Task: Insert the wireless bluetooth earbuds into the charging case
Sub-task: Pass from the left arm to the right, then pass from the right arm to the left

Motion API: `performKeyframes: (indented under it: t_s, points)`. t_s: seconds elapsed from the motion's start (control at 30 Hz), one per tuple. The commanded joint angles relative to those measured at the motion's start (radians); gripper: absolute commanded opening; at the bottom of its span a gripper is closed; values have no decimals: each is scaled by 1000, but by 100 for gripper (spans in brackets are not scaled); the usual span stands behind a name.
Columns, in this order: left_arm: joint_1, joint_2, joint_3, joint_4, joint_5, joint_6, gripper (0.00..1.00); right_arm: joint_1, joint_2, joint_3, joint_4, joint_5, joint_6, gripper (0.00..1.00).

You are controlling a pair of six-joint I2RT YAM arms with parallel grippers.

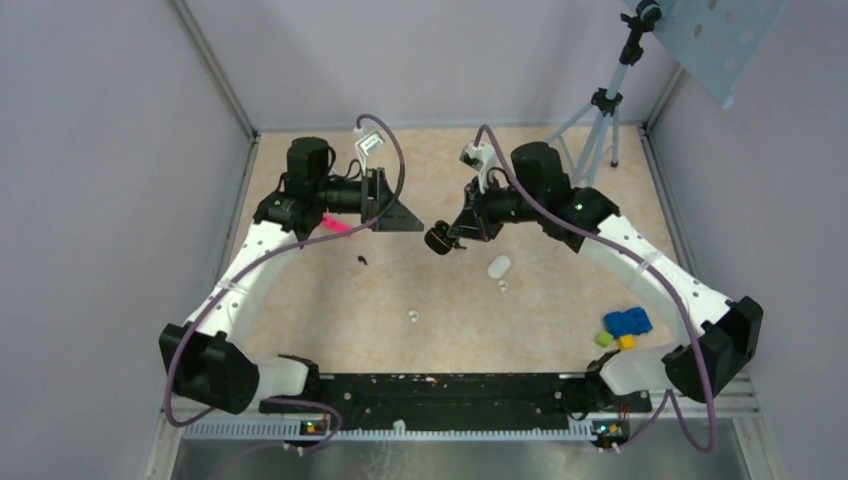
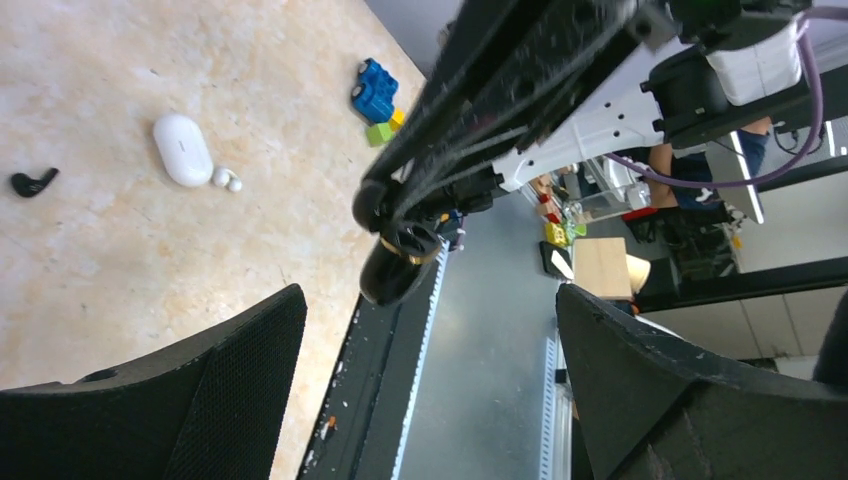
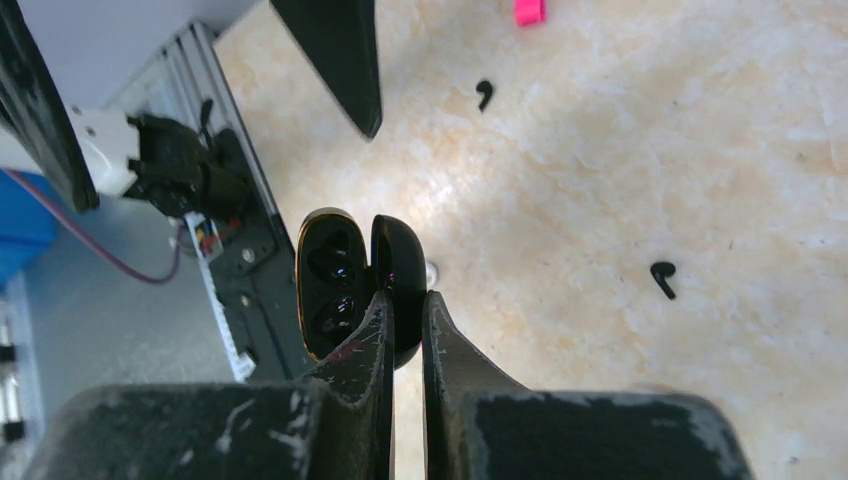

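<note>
Spotter: Room around the white case [image 1: 498,266]?

Me: Plenty, from my seat. It lies on the tabletop [image 1: 330,330] right of centre, and the walls on the left, far and right sides are all well apart from it. The nearest clutter is the blocks [image 1: 627,322] toward the right arm's base. A tripod [image 1: 602,100] stands in the far right corner.

Spotter: Which way does it point?

Me: It lies flat, lid closed as far as I can see. In the top view its long axis slants from near-left to far-right. One white bud [image 1: 503,286] sits just beside its near end. The second bud [image 1: 412,316] is well apart, toward the near left, on open surface.

Spotter: Tools?

Me: My right tool [image 3: 404,305] is clamped on a black case [image 3: 335,285], lid swung open, held off the tabletop to the left of the white case. My left tool [image 1: 398,213] has its fingers spread wide with nothing between them, and it faces the right one at close range. A black bud [image 1: 361,260] and a pink scrap [image 1: 337,225] lie near it.
</note>
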Motion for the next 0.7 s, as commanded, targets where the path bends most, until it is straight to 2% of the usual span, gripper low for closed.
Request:
performKeyframes:
  t_s: [0.0, 0.2, 0.67]
  points:
    - [2, 22, 76, -48, -30, 71, 99, 59, 1, 61, -131, 99, -193, 0]
    - [-11, 62, 65, -40, 75, 36, 95, 90, -18, 68, -115, 107, -262, 0]
    - [-105, 75, 36, 7, 23, 56, 72, 93, -32, 68, -66, -10, -272, 0]
